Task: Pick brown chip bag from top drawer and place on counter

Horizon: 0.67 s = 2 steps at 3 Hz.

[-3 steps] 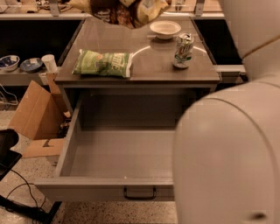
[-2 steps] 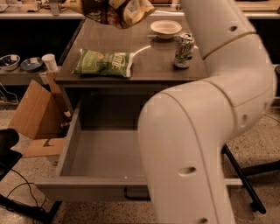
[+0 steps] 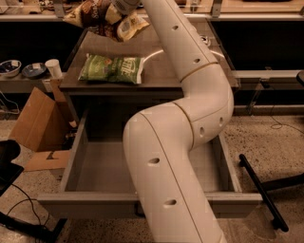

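The brown chip bag (image 3: 97, 18) hangs tilted in the air over the far left part of the counter (image 3: 156, 71), at the top of the camera view. My gripper (image 3: 118, 8) is at the top edge, shut on the bag's right end. My white arm (image 3: 190, 109) runs from the bottom of the view up across the middle. The top drawer (image 3: 76, 163) is pulled wide open below the counter; the part of its floor that shows is bare, and the arm hides its middle and its handle.
A green chip bag (image 3: 111, 69) lies on the counter's front left. A cardboard box (image 3: 35, 124) leans left of the cabinet. Two bowls (image 3: 21, 68) and a white cup (image 3: 53, 68) sit on a low shelf at left. A black chair base (image 3: 261, 190) is at right.
My arm has swung across the middle of the view and now covers the white bowl and the can on the counter. The brown bag stays held up at the far end.
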{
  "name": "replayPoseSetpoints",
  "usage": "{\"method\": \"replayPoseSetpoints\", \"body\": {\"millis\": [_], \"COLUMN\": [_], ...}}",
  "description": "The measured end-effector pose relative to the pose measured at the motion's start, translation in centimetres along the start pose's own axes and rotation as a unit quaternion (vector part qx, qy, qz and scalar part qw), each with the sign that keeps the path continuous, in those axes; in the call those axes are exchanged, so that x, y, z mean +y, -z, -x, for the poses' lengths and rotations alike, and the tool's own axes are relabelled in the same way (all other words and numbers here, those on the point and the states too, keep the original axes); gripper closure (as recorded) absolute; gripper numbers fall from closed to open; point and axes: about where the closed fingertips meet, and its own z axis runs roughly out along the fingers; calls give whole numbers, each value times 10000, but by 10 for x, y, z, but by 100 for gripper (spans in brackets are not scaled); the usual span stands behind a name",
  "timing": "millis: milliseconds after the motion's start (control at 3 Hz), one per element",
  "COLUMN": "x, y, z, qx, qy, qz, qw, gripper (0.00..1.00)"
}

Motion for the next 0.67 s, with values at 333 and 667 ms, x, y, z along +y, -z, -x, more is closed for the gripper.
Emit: {"method": "replayPoseSetpoints", "body": {"millis": [333, 667], "x": [0, -21], "y": [0, -20], "z": [0, -2], "qx": [0, 80], "qy": [0, -29], "qz": [0, -566], "qw": [10000, 9984], "gripper": [100, 100]}}
